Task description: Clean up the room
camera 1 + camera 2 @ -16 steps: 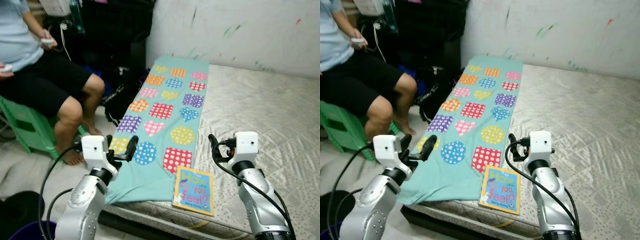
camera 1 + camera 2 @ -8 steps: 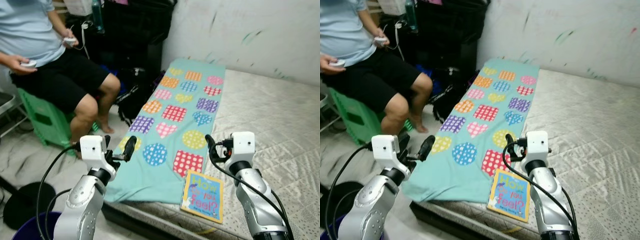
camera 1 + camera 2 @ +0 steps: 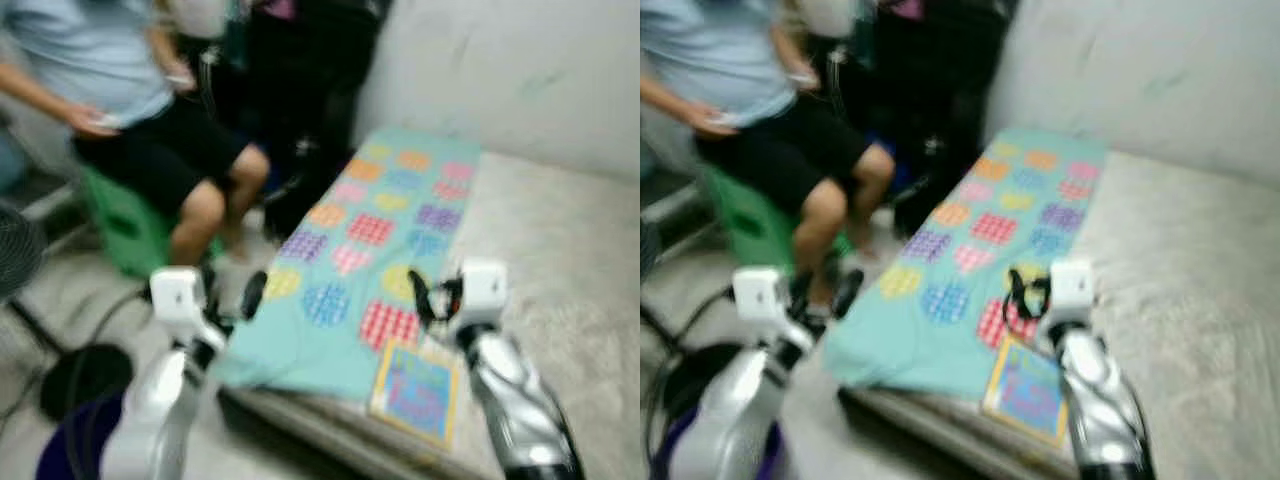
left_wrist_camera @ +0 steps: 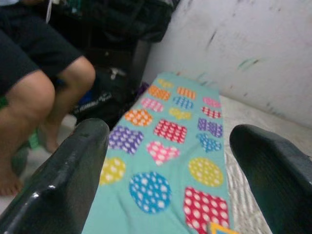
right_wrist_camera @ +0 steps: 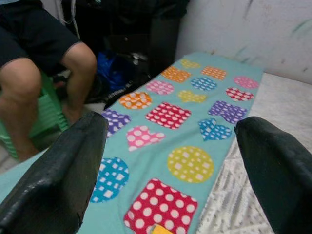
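While the head views are smeared with blur, the tidying looks barely begun to me: nothing is gripped and the things on the bed lie loose. Nearest, both arms are raised in front of the robot. The left pincer (image 3: 247,296) hangs over the floor just off the bed's edge, its fingers spread wide apart in its wrist view, holding nothing. The right pincer (image 3: 428,297) hovers above the bed, fingers likewise spread and empty.

Just below the right pincer, at about six o'clock from it, lies the picture book (image 3: 412,392), flat near the mattress (image 3: 560,260) edge and partly on the teal spotted cloth (image 3: 385,215). From the left pincer the book sits at roughly four o'clock, further off. I'd judge the book the likeliest thing to lift first, and the right pincer the closer one.

The cloth runs away toward twelve o'clock, reaching the marked wall (image 3: 520,70). Off at ten o'clock a person (image 3: 130,110) sits on a green stool (image 3: 125,225), with dark bags behind.
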### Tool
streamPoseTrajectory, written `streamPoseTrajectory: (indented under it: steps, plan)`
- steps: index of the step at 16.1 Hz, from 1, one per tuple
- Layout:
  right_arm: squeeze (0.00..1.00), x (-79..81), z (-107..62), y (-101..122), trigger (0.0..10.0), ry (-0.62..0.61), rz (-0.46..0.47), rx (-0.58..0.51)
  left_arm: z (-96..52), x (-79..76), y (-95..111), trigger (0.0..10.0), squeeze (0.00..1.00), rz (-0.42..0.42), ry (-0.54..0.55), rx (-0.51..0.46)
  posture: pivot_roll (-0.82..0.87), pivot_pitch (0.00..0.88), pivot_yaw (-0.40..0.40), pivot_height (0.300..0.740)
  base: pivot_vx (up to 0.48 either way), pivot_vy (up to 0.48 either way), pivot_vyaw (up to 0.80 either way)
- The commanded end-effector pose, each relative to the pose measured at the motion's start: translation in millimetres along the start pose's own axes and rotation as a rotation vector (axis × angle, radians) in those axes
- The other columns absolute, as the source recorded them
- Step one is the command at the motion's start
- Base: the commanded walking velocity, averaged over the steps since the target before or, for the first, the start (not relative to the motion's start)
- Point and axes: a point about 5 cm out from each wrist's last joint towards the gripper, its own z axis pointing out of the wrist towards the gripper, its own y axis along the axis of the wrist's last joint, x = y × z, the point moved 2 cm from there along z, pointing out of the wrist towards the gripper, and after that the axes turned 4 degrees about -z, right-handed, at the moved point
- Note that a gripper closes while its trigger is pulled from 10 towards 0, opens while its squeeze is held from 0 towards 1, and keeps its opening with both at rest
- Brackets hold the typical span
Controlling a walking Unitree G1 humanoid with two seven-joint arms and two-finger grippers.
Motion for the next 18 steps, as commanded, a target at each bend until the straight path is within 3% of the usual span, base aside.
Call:
streamPoseTrajectory:
  steps: [1, 7, 18]
  plan:
    - [0.00, -2.0, 0.7, 1.7, 10.0, -0.009, -0.003, -0.005, 1.0, -2.1, 3.8, 10.0, 0.00, 0.010, -0.016, -0.011, -0.11, 0.000, -0.016, 0.740, 0.000, 0.000, 0.00]
    - [0.00, -2.3, 0.2, 0.3, 10.0, -0.010, -0.005, 0.001, 0.9, 0.0, 2.0, 10.0, 0.00, 0.013, -0.004, 0.002, -0.11, 0.000, -0.017, 0.740, 0.000, 0.000, 0.00]
    - [0.00, -2.3, 0.2, 0.0, 10.0, -0.008, -0.004, 0.002, 1.4, 3.0, 0.9, 10.0, 0.00, 0.017, 0.024, 0.012, -0.11, 0.000, -0.017, 0.740, 0.000, 0.000, -0.80]
